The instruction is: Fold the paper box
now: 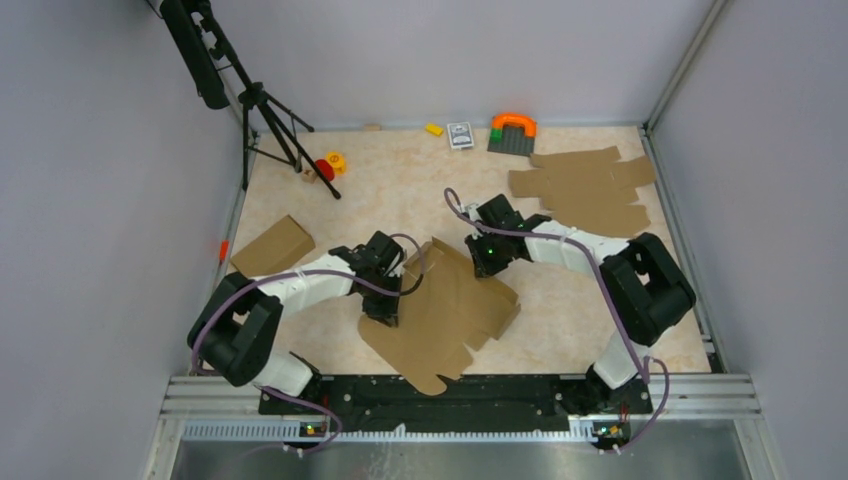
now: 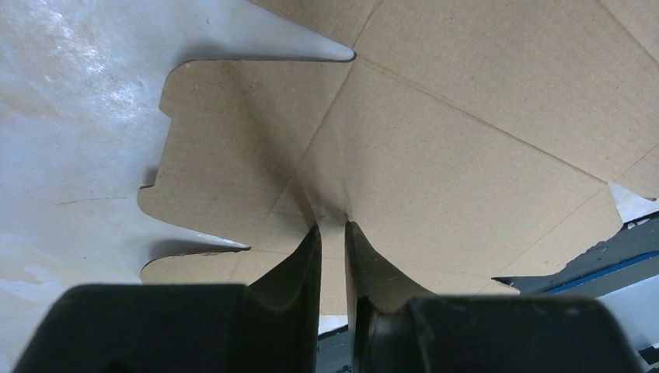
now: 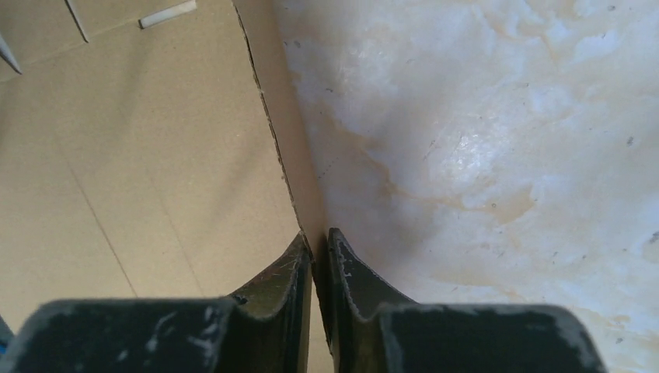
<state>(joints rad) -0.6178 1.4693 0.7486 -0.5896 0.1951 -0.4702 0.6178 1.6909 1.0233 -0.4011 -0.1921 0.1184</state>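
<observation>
The paper box (image 1: 445, 310) is a brown die-cut cardboard sheet with creased panels and flaps, lying between the arms and reaching the table's near edge. My left gripper (image 1: 385, 312) is at its left side, nearly shut just over the sheet; in the left wrist view the fingers (image 2: 307, 264) have an empty gap between them. My right gripper (image 1: 487, 268) is at its far right edge, shut on an upright side flap; in the right wrist view the flap (image 3: 291, 155) runs up from the closed fingertips (image 3: 342, 264).
A pile of similar brown sheets (image 1: 585, 188) lies at the back right. A folded cardboard box (image 1: 272, 246) sits at the left. A tripod (image 1: 270, 120), small toys (image 1: 330, 165), a card box (image 1: 460, 135) and an orange-and-grey block piece (image 1: 512, 133) stand along the back.
</observation>
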